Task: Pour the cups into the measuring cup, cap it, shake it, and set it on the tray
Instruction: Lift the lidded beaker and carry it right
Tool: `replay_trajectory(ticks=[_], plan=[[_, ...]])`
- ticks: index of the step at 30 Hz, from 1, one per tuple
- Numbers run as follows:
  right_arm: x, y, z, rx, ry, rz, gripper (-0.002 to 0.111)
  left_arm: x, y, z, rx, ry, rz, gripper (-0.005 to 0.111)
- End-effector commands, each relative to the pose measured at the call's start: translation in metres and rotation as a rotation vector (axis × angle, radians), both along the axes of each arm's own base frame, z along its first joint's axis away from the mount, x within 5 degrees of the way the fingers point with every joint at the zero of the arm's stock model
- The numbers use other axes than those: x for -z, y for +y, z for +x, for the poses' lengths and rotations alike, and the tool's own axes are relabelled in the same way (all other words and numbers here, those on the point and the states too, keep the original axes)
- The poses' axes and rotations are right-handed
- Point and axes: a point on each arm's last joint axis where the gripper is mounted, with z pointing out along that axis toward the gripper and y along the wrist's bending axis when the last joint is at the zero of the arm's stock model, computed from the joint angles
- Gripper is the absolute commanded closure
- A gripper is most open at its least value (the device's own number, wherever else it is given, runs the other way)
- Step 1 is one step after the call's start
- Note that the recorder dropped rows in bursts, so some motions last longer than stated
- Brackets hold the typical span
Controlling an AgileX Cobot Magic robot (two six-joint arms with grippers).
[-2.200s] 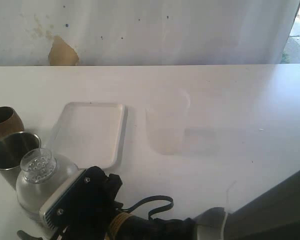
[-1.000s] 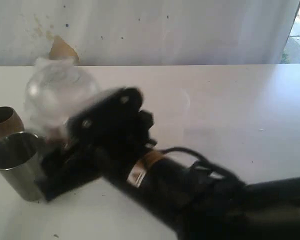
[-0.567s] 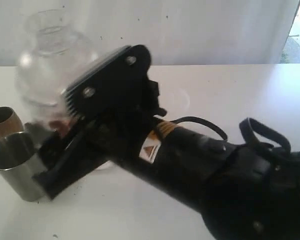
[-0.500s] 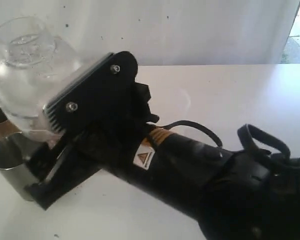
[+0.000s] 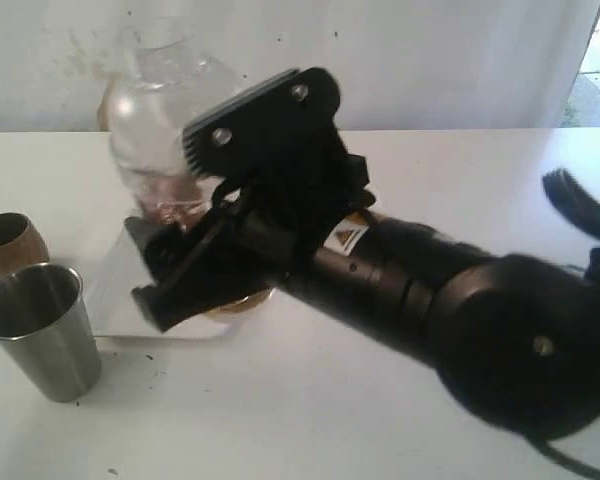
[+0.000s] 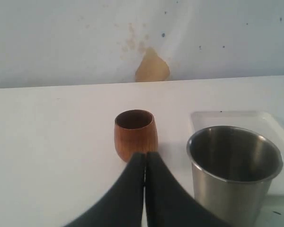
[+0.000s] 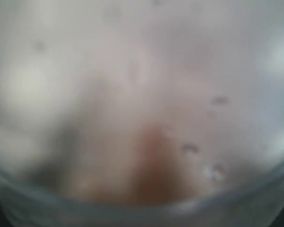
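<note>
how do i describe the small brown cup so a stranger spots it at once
On the white table, look to the left of the white tray in the exterior view. The brown cup is the one nearer the wall, behind the steel tumbler. It is squat, rounded and matte brown; the tumbler is taller and shiny.

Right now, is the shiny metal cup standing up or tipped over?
Standing up. The steel cup rests on its base, open mouth facing up.
</note>
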Motion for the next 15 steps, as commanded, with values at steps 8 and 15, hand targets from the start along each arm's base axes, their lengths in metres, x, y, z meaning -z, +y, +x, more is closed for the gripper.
replay_trajectory(ticks=[8,15], plan=[[-0.033,-0.038,0.033,0.185,-0.011,0.173,0.108,0.002,0.0,0.0,0.0,0.004,0.004,0.106],[-0.034,-0.018,0.011,-0.026,-0.036,-0.001,0.108,0.002,0.0,0.0,0.0,0.004,0.004,0.106]])
